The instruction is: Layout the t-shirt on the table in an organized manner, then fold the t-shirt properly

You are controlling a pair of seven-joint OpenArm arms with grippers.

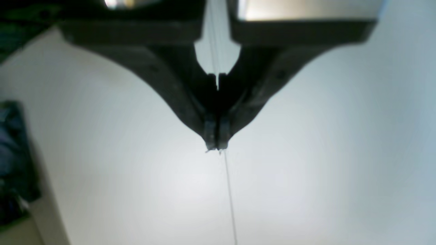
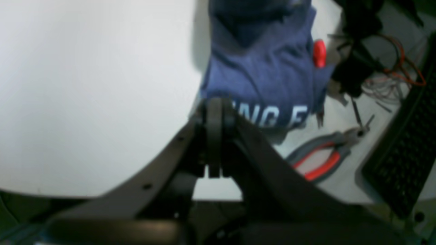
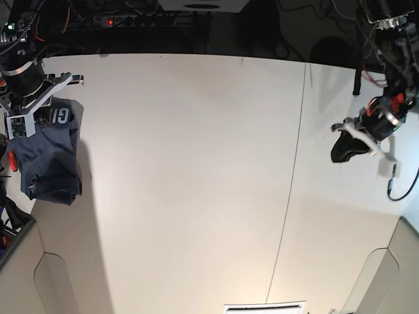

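Closest to my right wrist camera are the dark fingers of my right gripper (image 2: 214, 114), pressed together above the t-shirt (image 2: 265, 75). Blue heathered cloth lies on the table below them, creased and bunched rather than spread, with white block letters running across it just beyond my fingertips; only part of the lettering can be read. A small red thing (image 2: 319, 53) sits against the shirt's far edge; I cannot tell what it is. Past the cloth, red-handled pliers (image 2: 318, 160) lie on the table beside a tangle of wires (image 2: 391, 75).

From the base view, the shirt (image 3: 47, 157) lies at the left edge of the table (image 3: 196, 163), a rumpled dark navy bundle resting below my right gripper (image 3: 26, 118), with a bit of white print showing near the top. Most of the white tabletop is bare, and a thin dark seam (image 3: 291, 176) runs across it.

My left gripper (image 1: 216, 144) hangs above the table (image 1: 306, 153) with its tips closed together and nothing between them, right over the seam line (image 1: 231, 200). In the base view it (image 3: 347, 140) hovers near the opposite side of the table, well apart from the shirt.
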